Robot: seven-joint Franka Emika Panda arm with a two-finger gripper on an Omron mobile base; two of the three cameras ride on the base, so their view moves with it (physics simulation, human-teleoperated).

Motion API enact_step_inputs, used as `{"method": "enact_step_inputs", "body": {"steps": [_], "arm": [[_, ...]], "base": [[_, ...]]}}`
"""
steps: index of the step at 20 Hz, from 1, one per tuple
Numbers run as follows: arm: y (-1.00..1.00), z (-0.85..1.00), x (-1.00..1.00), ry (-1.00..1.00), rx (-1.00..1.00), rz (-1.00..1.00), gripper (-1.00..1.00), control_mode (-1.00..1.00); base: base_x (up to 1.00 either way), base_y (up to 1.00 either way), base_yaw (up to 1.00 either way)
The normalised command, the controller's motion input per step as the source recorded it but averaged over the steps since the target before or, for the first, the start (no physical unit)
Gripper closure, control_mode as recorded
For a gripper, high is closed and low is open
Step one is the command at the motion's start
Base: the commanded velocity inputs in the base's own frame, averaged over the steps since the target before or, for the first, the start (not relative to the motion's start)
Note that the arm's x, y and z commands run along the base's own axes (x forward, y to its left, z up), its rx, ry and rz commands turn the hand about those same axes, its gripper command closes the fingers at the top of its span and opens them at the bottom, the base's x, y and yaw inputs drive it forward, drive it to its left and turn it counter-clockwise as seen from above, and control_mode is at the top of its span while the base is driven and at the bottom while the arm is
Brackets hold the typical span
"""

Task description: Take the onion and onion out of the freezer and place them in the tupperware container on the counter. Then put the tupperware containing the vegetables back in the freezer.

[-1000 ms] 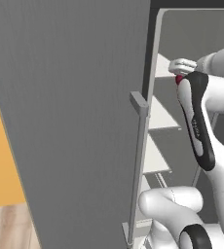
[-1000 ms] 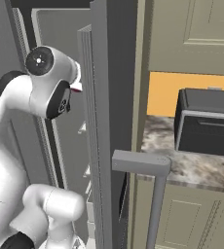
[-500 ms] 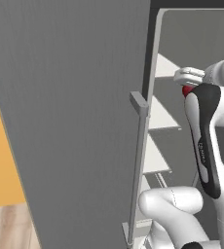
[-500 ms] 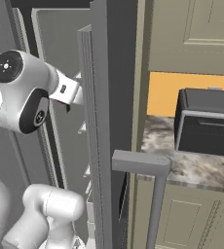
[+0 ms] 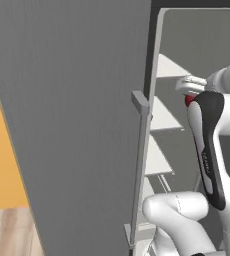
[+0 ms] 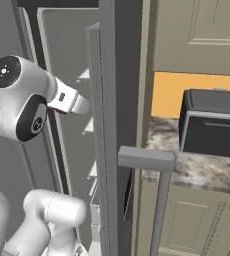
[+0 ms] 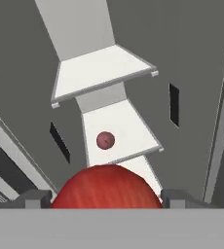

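Inside the open freezer, gripper clasping the brighter red onion between wide-set fingers, ready for carrying out to the counter. Duller onion resting on a white shelf farther in, apparently left for a second trip. Toaster oven on the counter.

Your arm at the right of the left base view is glossy white with rounded, bulging link shells and a long black inlay down one link, carrying faint grey lettering. In the right base view, upper left, you see a round dark joint cap with a small white centre ringed by tiny dots, and below it a black oval panel with a small white logo. Lower left, another smooth white link curves like an elbow.
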Motion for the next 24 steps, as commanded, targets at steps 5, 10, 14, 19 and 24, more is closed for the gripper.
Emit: {"method": "enact_step_inputs", "body": {"steps": [5, 10, 14, 19, 24], "arm": [[0.0, 0.0, 0.0, 0.0, 0.0, 0.0, 1.0, 1.0], [0.0, 0.0, 0.0, 0.0, 0.0, 0.0, 1.0, 1.0], [0.0, 0.0, 0.0, 0.0, 0.0, 0.0, 1.0, 1.0], [0.0, 0.0, 0.0, 0.0, 0.0, 0.0, 1.0, 1.0], [0.0, 0.0, 0.0, 0.0, 0.0, 0.0, 1.0, 1.0]], "base": [[-1.0, 0.28, 0.0], [-1.0, 0.57, 0.0], [-0.9, 0.75, -0.1], [-0.96, 0.44, -0.44], [-0.84, 0.02, -0.77]]}}
